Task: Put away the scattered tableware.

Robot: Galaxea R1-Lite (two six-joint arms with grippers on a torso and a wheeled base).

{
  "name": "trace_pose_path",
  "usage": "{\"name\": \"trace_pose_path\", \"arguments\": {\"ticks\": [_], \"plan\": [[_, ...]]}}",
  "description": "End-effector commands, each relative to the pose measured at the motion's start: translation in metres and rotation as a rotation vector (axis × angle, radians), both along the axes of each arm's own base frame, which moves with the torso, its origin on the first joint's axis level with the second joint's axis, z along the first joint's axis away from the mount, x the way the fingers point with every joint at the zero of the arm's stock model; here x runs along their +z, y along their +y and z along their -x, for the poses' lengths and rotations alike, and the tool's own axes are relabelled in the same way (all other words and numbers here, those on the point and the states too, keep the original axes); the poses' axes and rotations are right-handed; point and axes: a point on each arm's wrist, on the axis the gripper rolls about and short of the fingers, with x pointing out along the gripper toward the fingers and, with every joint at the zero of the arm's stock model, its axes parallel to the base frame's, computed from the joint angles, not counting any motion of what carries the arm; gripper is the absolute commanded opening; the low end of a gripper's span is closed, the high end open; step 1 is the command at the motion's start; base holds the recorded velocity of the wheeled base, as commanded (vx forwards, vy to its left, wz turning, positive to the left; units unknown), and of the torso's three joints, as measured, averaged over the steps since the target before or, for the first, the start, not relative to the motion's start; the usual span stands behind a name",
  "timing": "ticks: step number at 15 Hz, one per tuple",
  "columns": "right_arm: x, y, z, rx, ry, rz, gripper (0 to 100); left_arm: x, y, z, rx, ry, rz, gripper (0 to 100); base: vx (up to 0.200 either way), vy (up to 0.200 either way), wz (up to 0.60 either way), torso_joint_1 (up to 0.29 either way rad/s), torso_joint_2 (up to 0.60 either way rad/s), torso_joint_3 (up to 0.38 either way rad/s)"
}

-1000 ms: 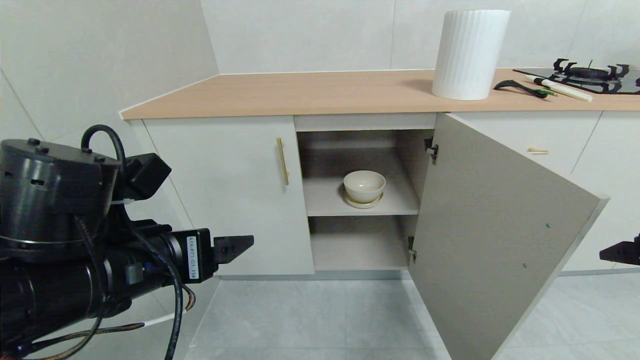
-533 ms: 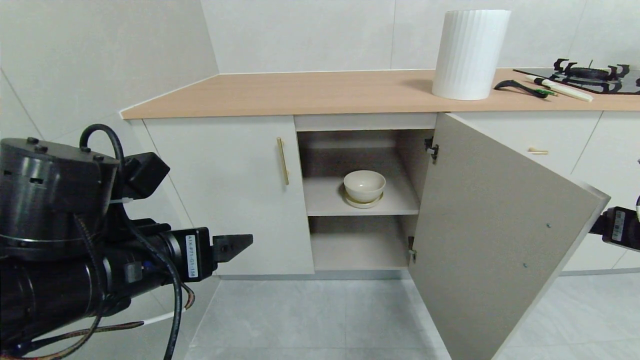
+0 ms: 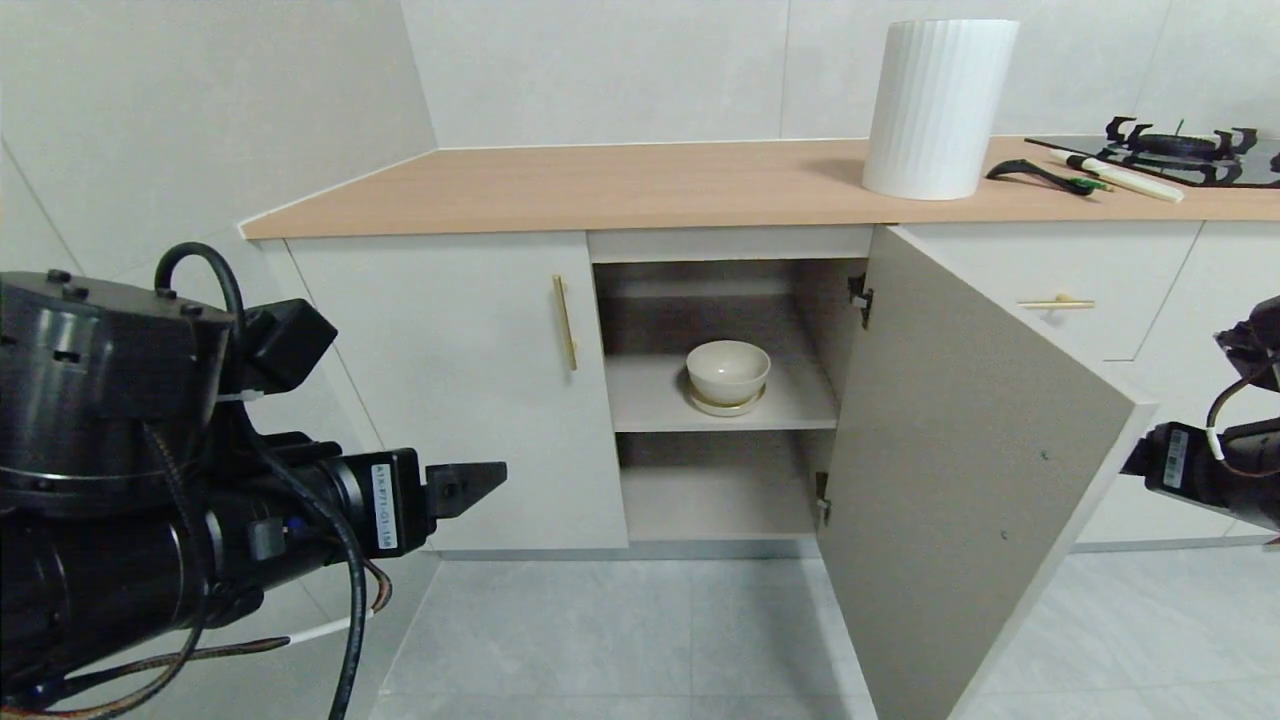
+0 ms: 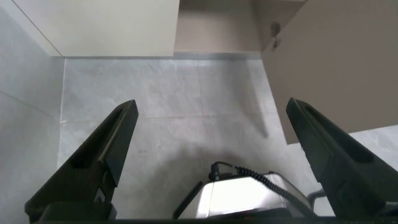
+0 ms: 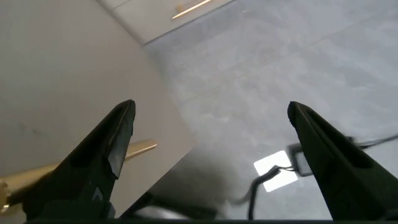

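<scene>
Bowl (image 3: 728, 370) rests on saucer (image 3: 727, 406) on upper shelf (image 3: 650, 400) of open cabinet (image 3: 700, 300).

The bowl (image 3: 728, 370) is cream, the worktop (image 3: 600, 185) a tan wood grain. The ribbed canister (image 3: 938, 108) is white, the handle (image 3: 566, 322) gold, the floor (image 3: 620, 630) pale grey tile.

Pale tiled walls (image 3: 200, 100), grey tiled floor (image 3: 620, 640). Wooden countertop (image 3: 600, 185) over white cabinets (image 3: 450, 380); one door (image 3: 960, 450) stands open, a shelf (image 3: 650, 400) inside. Gas hob (image 3: 1190, 150) at right end.
</scene>
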Motion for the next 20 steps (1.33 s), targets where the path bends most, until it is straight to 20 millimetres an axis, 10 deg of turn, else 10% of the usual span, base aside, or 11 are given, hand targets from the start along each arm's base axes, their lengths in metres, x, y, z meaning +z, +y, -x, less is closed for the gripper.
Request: {"name": "trace_pose_path", "arguments": {"ticks": [1,9,20], "plan": [[-0.003,0.02,0.001,0.077,0.009,-0.02,100,0.0,0.0,0.0,0.0,-0.003,0.002,100,0.0,0.0,0.0,0.0,0.0,0.0],[-0.013,0.106,-0.022,0.417,0.044,-0.072,100,0.002,0.001,0.001,0.002,-0.014,0.007,100,0.0,0.0,0.0,0.0,0.0,0.0],[-0.006,0.147,-0.079,0.676,-0.004,-0.097,100,0.005,0.001,0.0,0.009,-0.058,0.035,100,0.0,0.0,0.0,0.0,0.0,0.0]]}}
